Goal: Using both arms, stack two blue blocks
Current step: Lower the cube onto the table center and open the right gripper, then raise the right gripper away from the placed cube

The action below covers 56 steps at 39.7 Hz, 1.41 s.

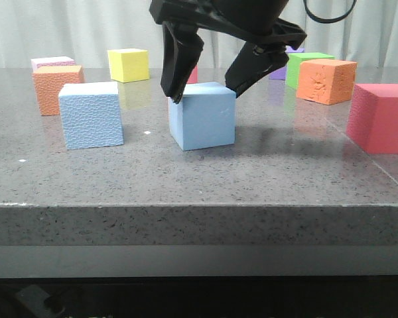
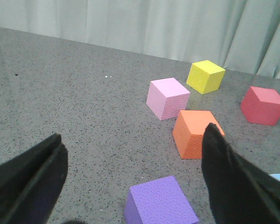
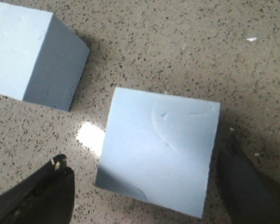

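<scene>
Spread under everything, a speckled grey stone-look table (image 1: 205,172), with a pale curtain (image 1: 86,26) hanging behind; dominating the front view, a black angular right gripper (image 1: 204,93) lowered over the table's middle, fingers spread wide, one tip at the upper left corner of the smoother light-blue foam cube (image 1: 203,116), the other above its upper right corner; nothing clamped, jaws straddling the cube's top from either side in the right wrist view (image 3: 159,156); whether the tips actually touch the foam cannot be told.

At the right edge, a big red foam cube (image 1: 383,118); left of the smoother cube and apart from it, the pebbled light-blue foam cube (image 1: 91,114), standing flat on the table, also visible in the right wrist view (image 3: 32,53); both blue cubes side by side, neither on the other.

Further back, an orange pebbled cube (image 1: 56,87) on the left, a dented orange cube (image 1: 326,80) on the right, a yellow cube (image 1: 129,64), a green cube (image 1: 304,65) and a pale pink cube (image 1: 52,62).

In the left wrist view, the black left gripper (image 2: 135,172) with fingers far apart, holding nothing; between them, a purple pebbled cube (image 2: 161,203) on the table.
</scene>
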Motion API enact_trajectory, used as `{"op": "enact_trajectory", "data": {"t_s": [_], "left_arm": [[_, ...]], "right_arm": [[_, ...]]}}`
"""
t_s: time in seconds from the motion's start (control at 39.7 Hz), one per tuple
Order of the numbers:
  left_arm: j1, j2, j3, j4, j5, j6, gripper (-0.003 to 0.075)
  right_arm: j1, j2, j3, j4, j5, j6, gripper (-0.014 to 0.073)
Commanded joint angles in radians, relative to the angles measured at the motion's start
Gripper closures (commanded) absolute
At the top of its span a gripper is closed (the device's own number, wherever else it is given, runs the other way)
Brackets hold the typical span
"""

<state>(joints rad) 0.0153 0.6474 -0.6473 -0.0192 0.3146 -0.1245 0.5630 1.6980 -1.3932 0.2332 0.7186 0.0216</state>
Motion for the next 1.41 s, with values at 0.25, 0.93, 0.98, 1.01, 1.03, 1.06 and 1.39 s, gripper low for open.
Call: {"op": "enact_trajectory", "data": {"t_s": [0.25,0.93,0.98,1.01,1.03,1.06,1.39], "left_arm": [[0.002,-0.002,-0.037,-0.002,-0.080,-0.004,0.0156],[0.002,-0.002,-0.037,-0.002,-0.080,-0.004,0.0156],[0.002,-0.002,-0.037,-0.002,-0.080,-0.004,0.0156],[0.002,-0.002,-0.037,-0.002,-0.080,-0.004,0.0156],[0.002,-0.002,-0.037,-0.002,-0.080,-0.004,0.0156],[0.002,-0.002,-0.037,-0.002,-0.080,-0.004,0.0156],[0.002,-0.002,-0.037,-0.002,-0.080,-0.004,0.0156]], "right_arm": [[-0.002,-0.172,-0.104,0.048,0.065,-0.003,-0.0030],[-0.015,-0.247,-0.104,0.058,0.109,-0.003,0.0662],[-0.033,-0.265,-0.104,0.058,0.109,-0.003,0.0663],[-0.045,-0.274,-0.104,0.058,0.112,-0.003,0.0663],[-0.061,-0.287,-0.104,0.058,0.114,-0.003,0.0663],[-0.080,-0.295,-0.104,0.058,0.120,-0.003,0.0663],[-0.406,-0.457,-0.083,0.003,0.238,-0.003,0.0663]]}}
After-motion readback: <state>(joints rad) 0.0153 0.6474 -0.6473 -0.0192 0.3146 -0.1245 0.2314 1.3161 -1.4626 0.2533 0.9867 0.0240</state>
